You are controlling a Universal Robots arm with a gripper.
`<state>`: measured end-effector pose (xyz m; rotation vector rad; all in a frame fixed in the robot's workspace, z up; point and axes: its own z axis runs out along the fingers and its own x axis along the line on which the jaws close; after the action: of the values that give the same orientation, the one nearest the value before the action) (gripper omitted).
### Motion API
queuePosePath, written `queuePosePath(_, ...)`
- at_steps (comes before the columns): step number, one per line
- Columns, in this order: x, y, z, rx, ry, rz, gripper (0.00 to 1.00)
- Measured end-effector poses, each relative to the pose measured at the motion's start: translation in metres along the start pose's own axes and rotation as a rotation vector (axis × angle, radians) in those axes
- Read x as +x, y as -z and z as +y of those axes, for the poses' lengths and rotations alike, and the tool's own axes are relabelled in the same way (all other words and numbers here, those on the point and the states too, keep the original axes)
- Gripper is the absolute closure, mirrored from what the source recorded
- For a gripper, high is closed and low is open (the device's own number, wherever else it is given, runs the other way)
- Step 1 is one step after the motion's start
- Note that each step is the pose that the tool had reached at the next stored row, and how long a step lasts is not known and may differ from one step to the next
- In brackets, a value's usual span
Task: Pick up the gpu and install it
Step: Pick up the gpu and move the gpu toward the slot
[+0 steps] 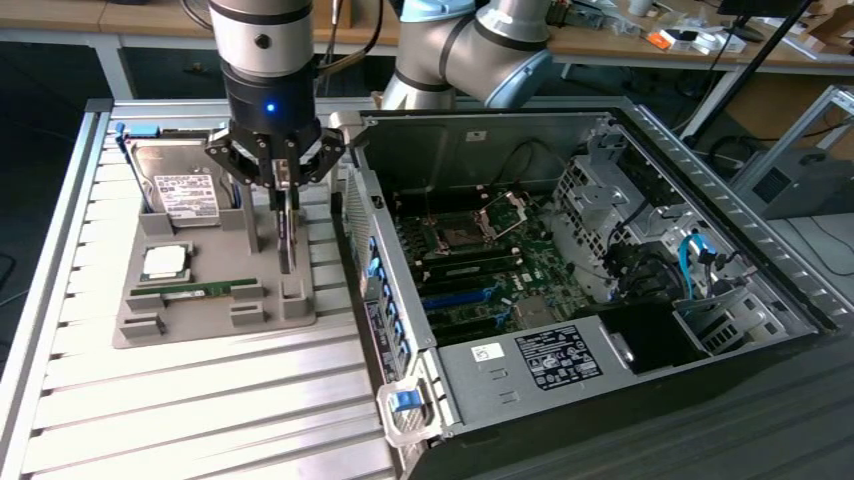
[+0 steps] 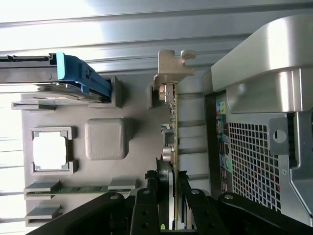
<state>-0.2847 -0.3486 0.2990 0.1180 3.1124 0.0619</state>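
One thin, dark gpu card (image 2: 171, 127) with a silver end bracket stands on edge over the grey plastic holder tray (image 1: 200, 325). The black gripper (image 1: 283, 190) directly above pinches it. We judge its long axis parallel to the open computer case (image 1: 467, 140) on the exterior view's right. We count one silver hard drive (image 1: 184, 185), one square processor (image 1: 164, 261) and one green memory stick (image 1: 200, 289).

The arm (image 1: 461, 50) bends down from the table's (image 1: 200, 400) far edge, wrist (image 1: 267, 40) vertical. Its gripper (image 1: 283, 188) points straight down, fingers (image 2: 145, 205) pinched on the gpu (image 1: 284, 240) at its top edge.
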Motion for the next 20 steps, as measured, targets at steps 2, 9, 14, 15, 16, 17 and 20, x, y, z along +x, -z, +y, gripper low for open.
queuePosePath(2, 0.0000, 0.0007, 0.0000, 0.0000, 0.000, 0.0000, 0.73)
queuePosePath(9, -0.0001, 0.0031, 0.0001, -0.0001, 0.000, 0.0000, 0.73)
queuePosePath(14, -0.0001, 0.0048, 0.0002, 0.0000, 0.000, 0.0001, 0.73)
queuePosePath(15, -0.0001, 0.0053, 0.0002, -0.0001, 0.000, 0.0001, 0.73)
queuePosePath(16, -0.0001, 0.0057, 0.0002, -0.0001, 0.000, 0.0001, 0.73)
queuePosePath(17, -0.0001, 0.0062, 0.0003, -0.0001, 0.000, 0.0000, 0.73)
queuePosePath(20, -0.0002, 0.0073, 0.0003, -0.0002, 0.000, -0.0001, 0.73)
